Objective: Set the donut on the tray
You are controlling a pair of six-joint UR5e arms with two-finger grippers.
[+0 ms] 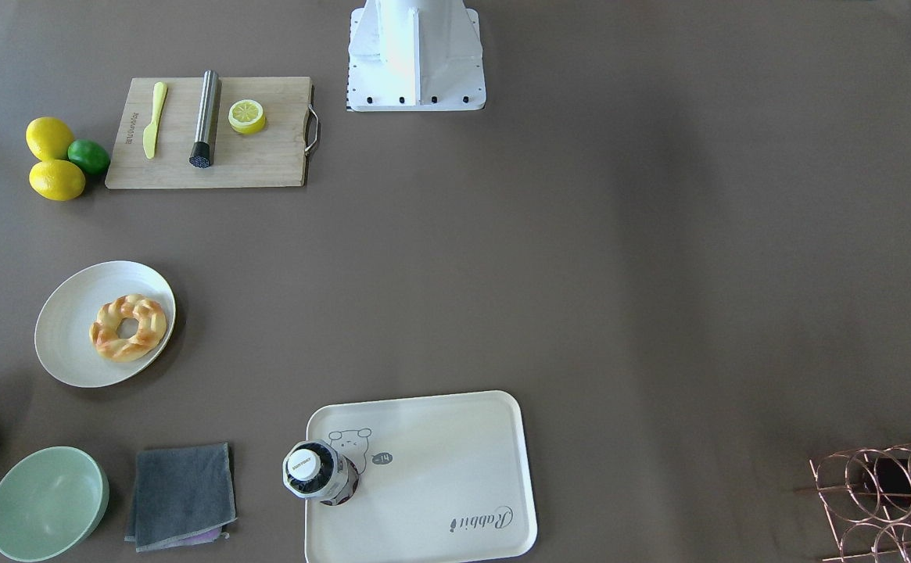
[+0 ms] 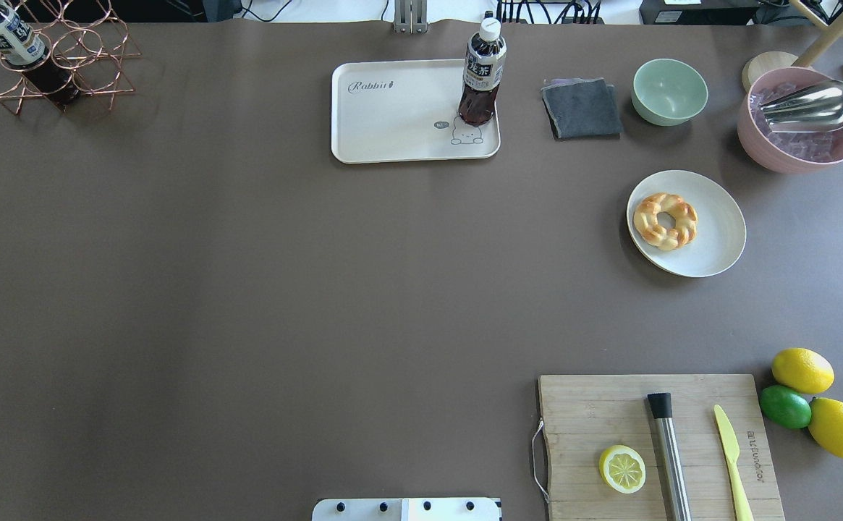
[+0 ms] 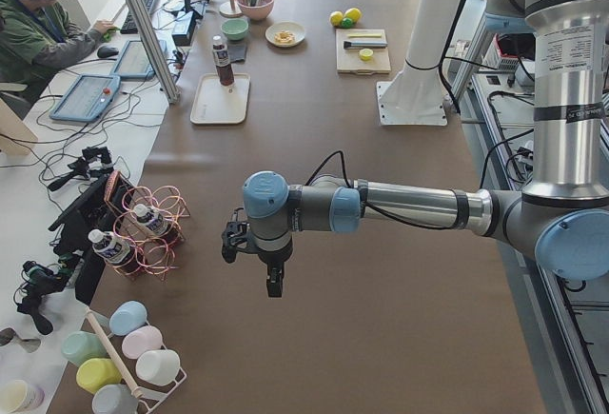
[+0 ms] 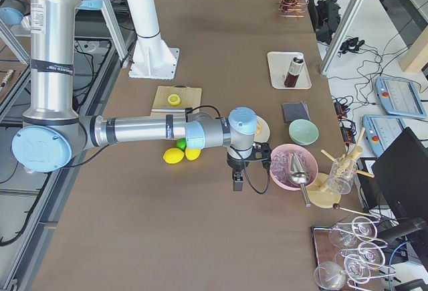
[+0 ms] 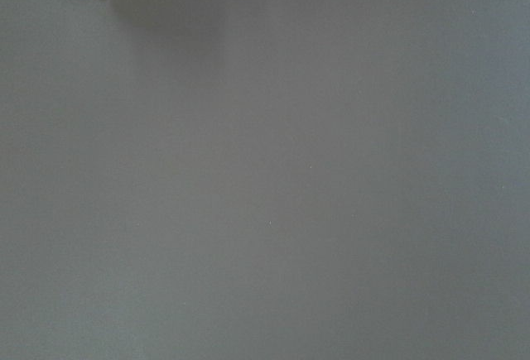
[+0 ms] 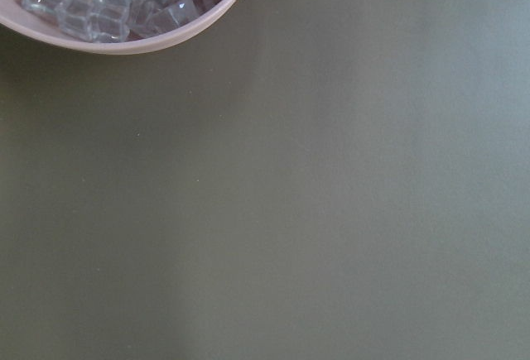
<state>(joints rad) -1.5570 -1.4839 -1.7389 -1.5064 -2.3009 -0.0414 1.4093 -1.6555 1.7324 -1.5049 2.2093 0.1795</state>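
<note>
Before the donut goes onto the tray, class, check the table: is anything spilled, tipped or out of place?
Nothing is spilled or tipped. One oddity: a bottle stands upright on the tray, by the bear drawing. The donut lies flat on its plate.

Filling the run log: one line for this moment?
step: donut not yet picked | donut: on round plate | tray: bottle only | left end effector: state unclear | right end effector: state unclear

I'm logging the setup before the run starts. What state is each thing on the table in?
donut: lying on the round plate
tray: holds only the bottle
bottle: upright, capped
green bowl: upright, empty
pink bowl: holds ice and a scoop
cloth: folded
left gripper: cannot tell open or shut
right gripper: cannot tell open or shut
</note>
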